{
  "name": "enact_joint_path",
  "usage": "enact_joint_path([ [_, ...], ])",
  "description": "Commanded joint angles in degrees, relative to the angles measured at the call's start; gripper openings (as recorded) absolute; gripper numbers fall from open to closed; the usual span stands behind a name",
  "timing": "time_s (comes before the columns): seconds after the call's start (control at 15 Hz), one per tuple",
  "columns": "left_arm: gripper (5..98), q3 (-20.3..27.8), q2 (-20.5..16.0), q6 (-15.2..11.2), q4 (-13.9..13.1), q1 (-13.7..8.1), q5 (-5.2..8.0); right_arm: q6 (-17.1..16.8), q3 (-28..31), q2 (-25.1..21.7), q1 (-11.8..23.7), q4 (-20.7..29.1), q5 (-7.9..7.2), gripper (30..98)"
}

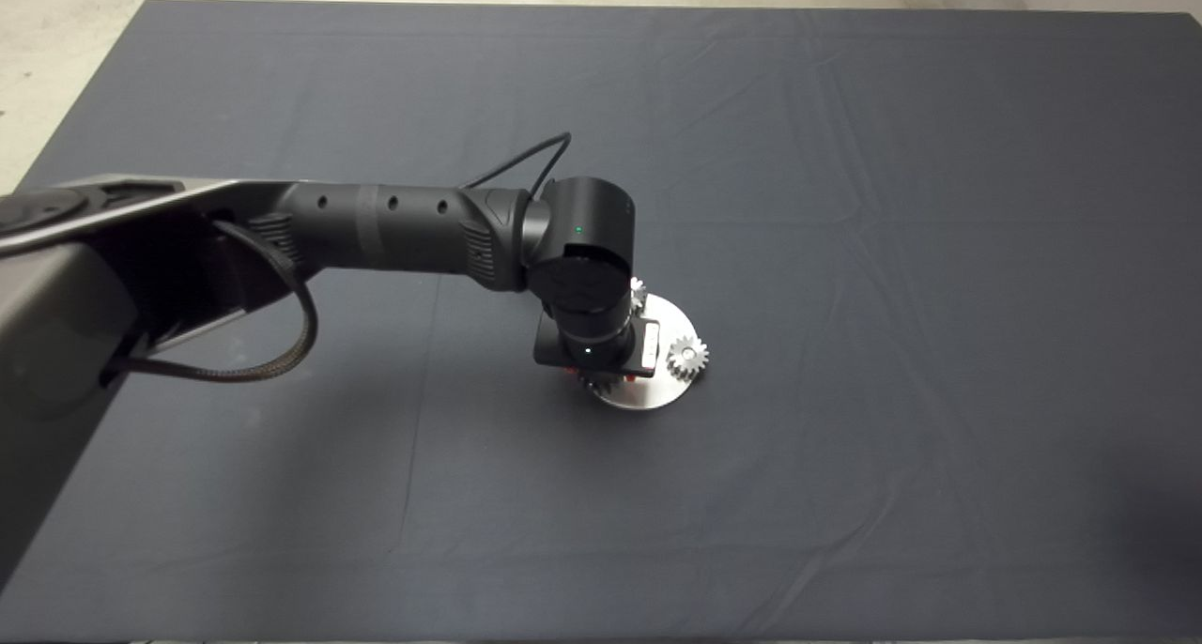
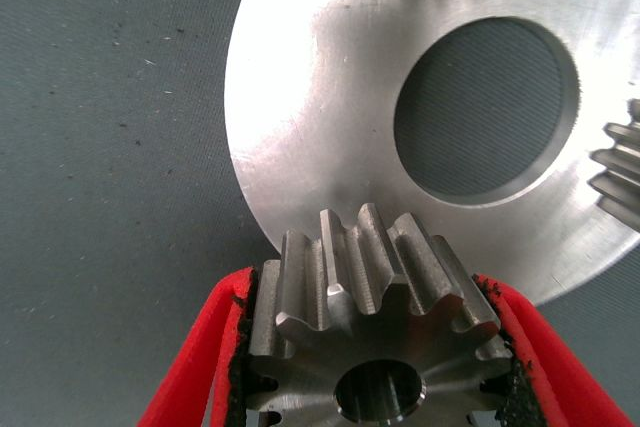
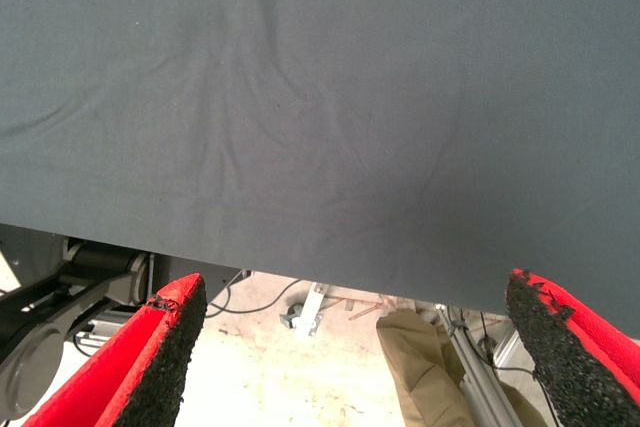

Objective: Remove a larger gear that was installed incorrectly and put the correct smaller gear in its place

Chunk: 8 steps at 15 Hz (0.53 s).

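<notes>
Steel gear: the smaller gear (image 2: 375, 332) sits clamped between the left gripper (image 2: 378, 367)'s red fingers (image 2: 205, 347), black pads pressed on its teeth, at the edge of the round metal plate (image 2: 320, 117).
Plate: silver disc on the dark mat (image 1: 845, 203), with a large round hole (image 2: 487, 110).
Neighbours: two other small gears (image 1: 686, 356) stand on the plate's rim, apart from the held one.
Right gripper (image 3: 365, 347): fingers spread wide over the mat's edge, holding nothing; a trouser leg (image 3: 425, 367) shows on the floor beyond.

The left arm (image 1: 394, 226) is a matte black tube with small round holes, a ribbed joint, a thin black cable loop, a braided hose and green indicator lights. Each end effector has red fingers (image 3: 150, 362) faced with crumbly black pads.
</notes>
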Motion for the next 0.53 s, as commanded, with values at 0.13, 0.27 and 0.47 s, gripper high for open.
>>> enact_joint_path([
  [0.13,43.3,3.89,-0.14,-0.37,-8.95,-7.9,5.77,0.55,-0.36,1.51,0.55,1.72,-6.28,79.2],
  [0.27,43.2,5.32,-0.14,-0.92,-13.77,-10.86,5.77,1.16,-0.53,2.38,0.55,1.72,-6.28,79.2],
  [0.47,43.1,6.08,-2.19,-2.57,-15.54,-11.95,5.94,2.22,-0.62,3.71,0.55,1.72,-6.28,79.2],
])
